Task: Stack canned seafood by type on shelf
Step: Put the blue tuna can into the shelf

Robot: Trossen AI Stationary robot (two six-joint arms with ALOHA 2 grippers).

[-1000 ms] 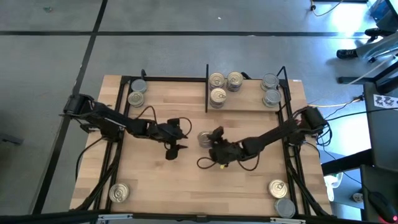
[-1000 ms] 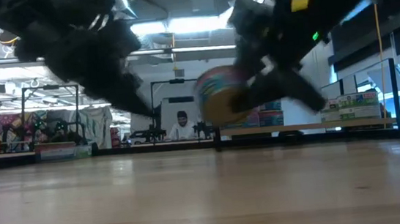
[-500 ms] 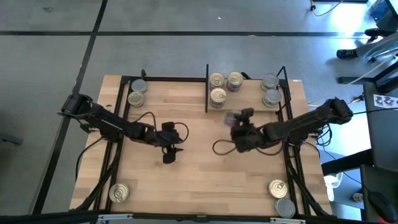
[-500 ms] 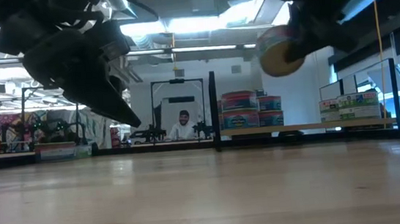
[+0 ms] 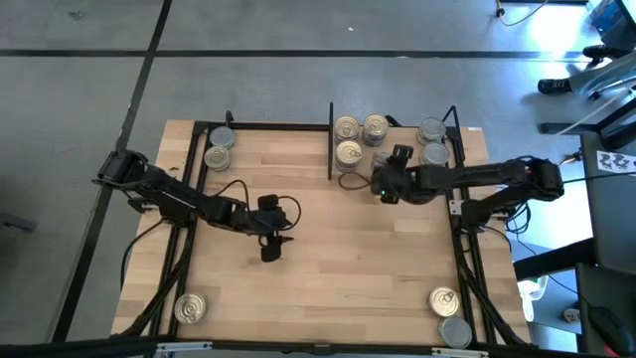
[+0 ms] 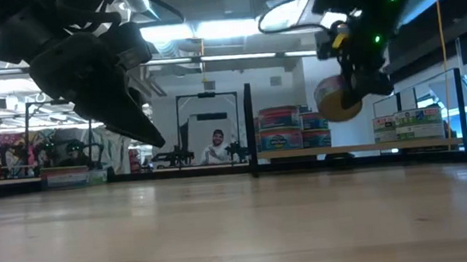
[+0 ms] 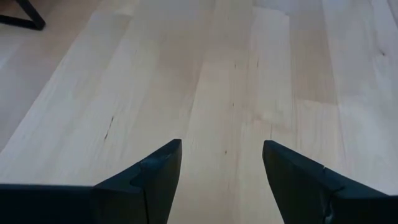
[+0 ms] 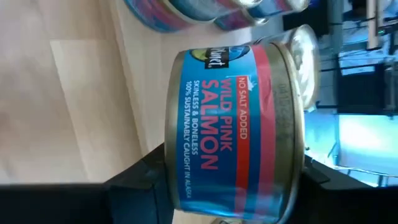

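My right gripper point(image 5: 383, 185) is shut on a salmon can point(image 8: 230, 124) with a blue and red label. It holds the can in the air point(image 6: 338, 99), just in front of the shelf's right bay. Three cans point(image 5: 348, 139) stand there beside the black divider point(image 5: 330, 139), and two more point(image 5: 432, 142) stand at the bay's right end. The table's far left corner holds two cans point(image 5: 219, 147). My left gripper point(image 5: 269, 251) hangs open over bare wood at the table's middle left, nothing between its fingers point(image 7: 155, 174). My right gripper pinches the can between its two fingers, one on each flat end point(image 8: 297, 124). The fingers come from the table's right side, slanting down. The can is lifted clear of the wood and tipped onto its edge, the label facing the wrist camera.
One can point(image 5: 189, 308) stands at the table's near left corner and two point(image 5: 449, 315) at the near right corner. Black bars point(image 5: 457, 169) edge the shelf and run along both sides. Bare wood point(image 5: 338, 268) lies between the arms.
My right gripper has lifted the can off the table's middle and carried it up and toward the far right, to the front of the shelf's right bay. Its wrist has turned on the way and the can has tipped with it.
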